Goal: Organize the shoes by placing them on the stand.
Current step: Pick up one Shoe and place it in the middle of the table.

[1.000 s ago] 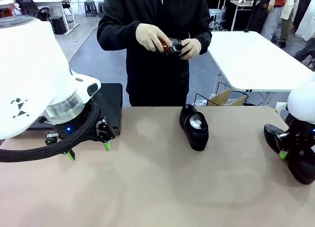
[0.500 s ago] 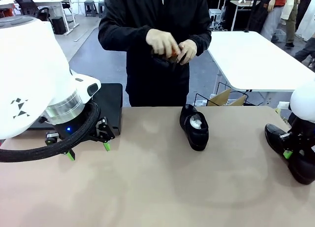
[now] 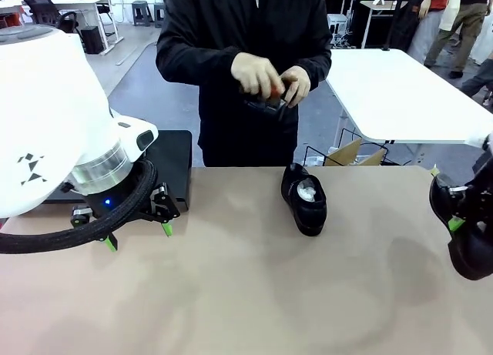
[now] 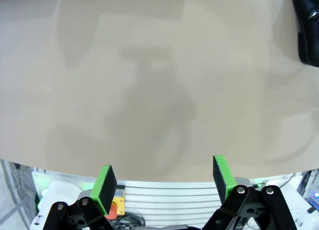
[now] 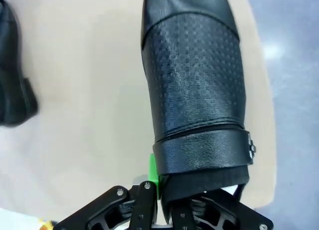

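Note:
One glossy black shoe (image 3: 305,200) with white stuffing lies on the tan table at centre far. My right gripper (image 3: 456,224) at the right edge is shut on a second shoe (image 3: 444,198), held just above the table. In the right wrist view that textured black shoe (image 5: 194,80) rises from my gripper (image 5: 162,186), one green pad (image 5: 153,176) against its heel end. My left gripper (image 3: 139,236) hangs open over the table's left side, nothing between its pads (image 4: 105,182). Behind it sits the black stand (image 3: 174,161).
A person stands at the far side, both hands (image 3: 266,79) working on a dark object at chest height. The centre shoe shows at a corner of the left wrist view (image 4: 308,25) and at the left edge of the right wrist view (image 5: 12,80).
My right gripper has closed on the shoe at the right edge and raised it, shifting right. The person's hands have dropped slightly. The left arm has not moved.

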`<action>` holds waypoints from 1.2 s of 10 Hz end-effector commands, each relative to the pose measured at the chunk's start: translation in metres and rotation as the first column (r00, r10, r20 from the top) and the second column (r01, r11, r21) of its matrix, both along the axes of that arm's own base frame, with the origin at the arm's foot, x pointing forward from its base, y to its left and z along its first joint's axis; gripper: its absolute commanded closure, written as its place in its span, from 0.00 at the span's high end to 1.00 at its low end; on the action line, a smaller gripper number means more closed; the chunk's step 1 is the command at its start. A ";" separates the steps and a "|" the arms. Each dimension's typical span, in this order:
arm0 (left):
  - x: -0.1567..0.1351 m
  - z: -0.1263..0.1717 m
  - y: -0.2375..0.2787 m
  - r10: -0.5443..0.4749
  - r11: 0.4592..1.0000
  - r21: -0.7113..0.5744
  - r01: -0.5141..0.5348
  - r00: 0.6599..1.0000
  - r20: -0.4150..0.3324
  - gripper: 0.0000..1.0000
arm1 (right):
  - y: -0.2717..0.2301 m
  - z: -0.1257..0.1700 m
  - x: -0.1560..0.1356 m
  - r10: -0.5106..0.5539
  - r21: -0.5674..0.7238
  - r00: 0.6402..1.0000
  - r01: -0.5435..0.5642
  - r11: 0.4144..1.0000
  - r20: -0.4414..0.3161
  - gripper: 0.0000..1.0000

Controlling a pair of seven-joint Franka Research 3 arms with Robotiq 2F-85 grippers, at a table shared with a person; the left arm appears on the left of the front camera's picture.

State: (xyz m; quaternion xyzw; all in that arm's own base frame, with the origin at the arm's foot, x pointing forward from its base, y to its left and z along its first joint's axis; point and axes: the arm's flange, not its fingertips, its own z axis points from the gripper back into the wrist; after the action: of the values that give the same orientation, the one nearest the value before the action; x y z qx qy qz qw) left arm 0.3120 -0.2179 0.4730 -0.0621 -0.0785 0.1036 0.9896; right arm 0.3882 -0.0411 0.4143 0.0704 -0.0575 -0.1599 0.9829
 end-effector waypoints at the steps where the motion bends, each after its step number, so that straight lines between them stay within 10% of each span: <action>1: 0.002 0.002 0.002 -0.013 1.000 0.012 0.013 1.000 0.000 1.00 | 0.044 0.015 -0.039 -0.006 0.068 0.999 0.004 0.998 0.035 0.00; 2: 0.002 0.002 0.002 -0.013 1.000 0.012 0.013 1.000 0.000 1.00 | 0.000 0.000 0.000 0.000 0.000 1.000 0.000 1.000 0.000 0.00; 6: 0.002 0.002 0.002 -0.013 1.000 0.012 0.013 1.000 0.000 1.00 | 0.011 0.000 -0.015 -0.011 0.024 1.000 0.011 1.000 -0.013 0.00; 7: 0.002 0.002 0.002 -0.013 1.000 0.012 0.013 1.000 0.000 1.00 | 0.001 0.022 -0.027 -0.051 0.106 0.995 0.042 0.994 0.089 0.00; 9: 0.002 0.002 0.002 -0.013 1.000 0.012 0.013 1.000 0.000 1.00 | 0.073 0.054 -0.063 0.057 0.170 0.985 -0.085 0.982 0.161 0.00; 12: 0.002 0.002 0.002 -0.013 1.000 0.012 0.013 1.000 0.000 1.00 | 0.151 0.041 -0.088 0.074 0.214 0.997 -0.077 0.974 0.023 0.00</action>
State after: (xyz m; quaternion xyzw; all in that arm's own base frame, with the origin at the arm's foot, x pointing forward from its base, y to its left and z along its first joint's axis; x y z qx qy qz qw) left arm 0.3120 -0.2182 0.4730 -0.0619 -0.0786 0.1033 0.9896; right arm 0.3204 0.1011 0.4912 0.1774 -0.0731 -0.0955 0.9767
